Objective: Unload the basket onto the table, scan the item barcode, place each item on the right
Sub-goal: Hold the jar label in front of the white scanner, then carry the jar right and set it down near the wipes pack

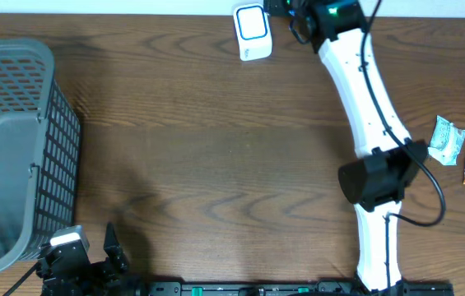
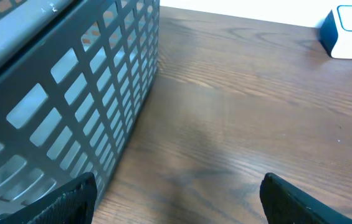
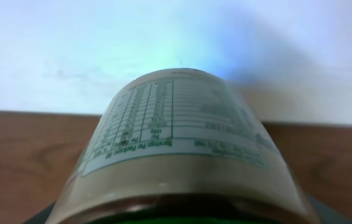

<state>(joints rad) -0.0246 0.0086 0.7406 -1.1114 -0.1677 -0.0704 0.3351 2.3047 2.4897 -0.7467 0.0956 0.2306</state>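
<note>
**A:** Where is the item, and why there?

**B:** The bottle (image 3: 176,143) is lifted off the bench (image 1: 216,148) at the far edge, just beside the scanner (image 1: 251,31); the right arm is stretched fully across, probably to bring the label within the scanner's reach.

**A:** State of the right tool (image 1: 288,10)?

**B:** Pinching the bottle, judged from the wrist view; the bottle lies on its side and fills that view, with wall behind and bench below it; nothing else could be carrying it. The fingers themselves are hidden.

**A:** Is the barcode presented?

**B:** Cannot tell; the face turned to the wrist camera carries a printed table and no bars; the code may lie on a hidden side. The next move probably calls for a slow roll about the bottle's long axis, keeping it near the scanner; the risk is a smooth round body slipping in the pinch.

**A:** And the left tool (image 2: 179,205)?

**B:** Spread wide and holding nothing; parked high at the near edge, close beside the basket (image 1: 10,148), well apart from the scanning; this leaves the middle of the bench to the other arm.

**A:** Other items?

**B:** Two packets (image 1: 461,154) lie at the right edge, close together, probably awaiting their turn; the basket, as far as it shows, holds nothing, and is probably where scanned goods go.
</note>
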